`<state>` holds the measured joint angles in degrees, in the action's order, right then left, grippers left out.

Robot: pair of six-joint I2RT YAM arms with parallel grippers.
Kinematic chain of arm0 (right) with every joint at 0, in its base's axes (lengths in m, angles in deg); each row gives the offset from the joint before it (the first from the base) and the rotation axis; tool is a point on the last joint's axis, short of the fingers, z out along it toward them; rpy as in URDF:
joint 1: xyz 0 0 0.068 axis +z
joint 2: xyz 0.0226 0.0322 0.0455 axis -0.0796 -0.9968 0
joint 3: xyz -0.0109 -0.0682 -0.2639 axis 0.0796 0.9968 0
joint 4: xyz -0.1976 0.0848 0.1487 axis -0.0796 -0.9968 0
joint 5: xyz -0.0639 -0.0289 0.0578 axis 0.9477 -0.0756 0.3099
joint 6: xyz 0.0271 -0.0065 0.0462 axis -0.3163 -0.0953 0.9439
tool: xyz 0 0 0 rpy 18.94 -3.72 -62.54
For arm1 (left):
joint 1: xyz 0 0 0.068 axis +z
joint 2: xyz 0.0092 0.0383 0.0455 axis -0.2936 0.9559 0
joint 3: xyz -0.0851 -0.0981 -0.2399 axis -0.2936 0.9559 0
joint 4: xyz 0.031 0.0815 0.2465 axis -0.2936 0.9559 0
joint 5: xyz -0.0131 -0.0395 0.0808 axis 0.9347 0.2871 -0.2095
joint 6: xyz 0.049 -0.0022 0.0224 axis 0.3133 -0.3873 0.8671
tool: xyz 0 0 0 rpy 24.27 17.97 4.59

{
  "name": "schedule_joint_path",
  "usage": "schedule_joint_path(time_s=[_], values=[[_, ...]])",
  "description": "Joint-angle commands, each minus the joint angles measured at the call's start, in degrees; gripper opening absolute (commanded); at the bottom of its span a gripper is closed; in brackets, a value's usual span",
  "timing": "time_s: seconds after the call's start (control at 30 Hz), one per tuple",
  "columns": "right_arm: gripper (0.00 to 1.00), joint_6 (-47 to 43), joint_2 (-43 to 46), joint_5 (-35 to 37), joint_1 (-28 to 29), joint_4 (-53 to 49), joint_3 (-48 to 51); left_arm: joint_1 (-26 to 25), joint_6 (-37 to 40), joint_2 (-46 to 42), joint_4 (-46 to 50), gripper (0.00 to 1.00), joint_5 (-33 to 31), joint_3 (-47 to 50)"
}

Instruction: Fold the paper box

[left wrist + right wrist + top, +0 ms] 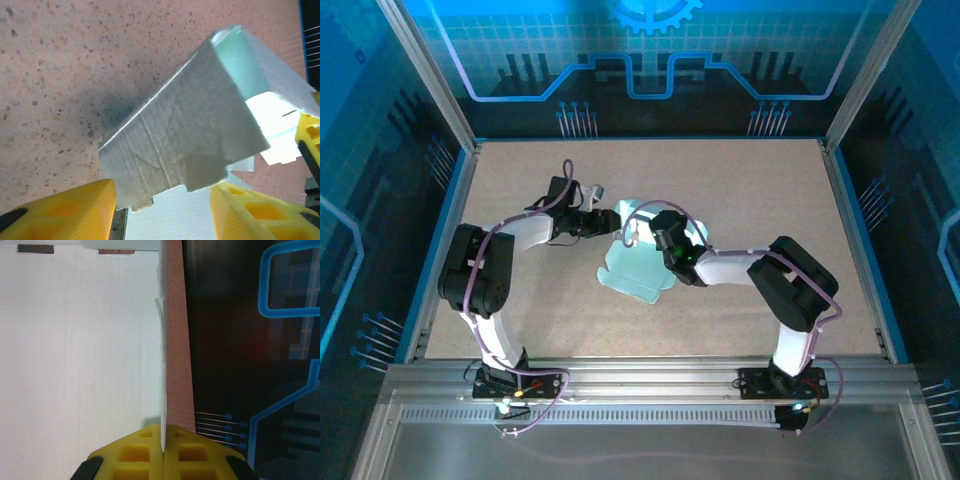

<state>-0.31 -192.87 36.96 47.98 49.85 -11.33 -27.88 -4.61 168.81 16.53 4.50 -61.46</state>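
My left gripper (162,214) has its yellow fingers (65,212) spread apart. A raised, creased panel of the paper box (185,130) stands just ahead of them, spanning the gap. I cannot tell whether either finger touches it. My right gripper (163,452) is closed, pinching the thin edge of the pale card. The sheet spreads out flat to the left of its fingers. Seen from above, the box lies between the two grippers on the speckled table (760,190).
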Motion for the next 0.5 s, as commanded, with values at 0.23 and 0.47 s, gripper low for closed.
schedule_joint_path(time_s=[0.23,0.47], values=[[0.00,3.6,2.3,-3.7,-1.6,-6.1,-2.3,4.7,-4.9,-4.4,-8.6,0.60,-0.4,5.1],[0.00,0.9,2.7,-3.8,-1.8,-3.8,-2.0,5.4,-3.1,-2.2,-2.7,0.59,-1.7,1.7]])
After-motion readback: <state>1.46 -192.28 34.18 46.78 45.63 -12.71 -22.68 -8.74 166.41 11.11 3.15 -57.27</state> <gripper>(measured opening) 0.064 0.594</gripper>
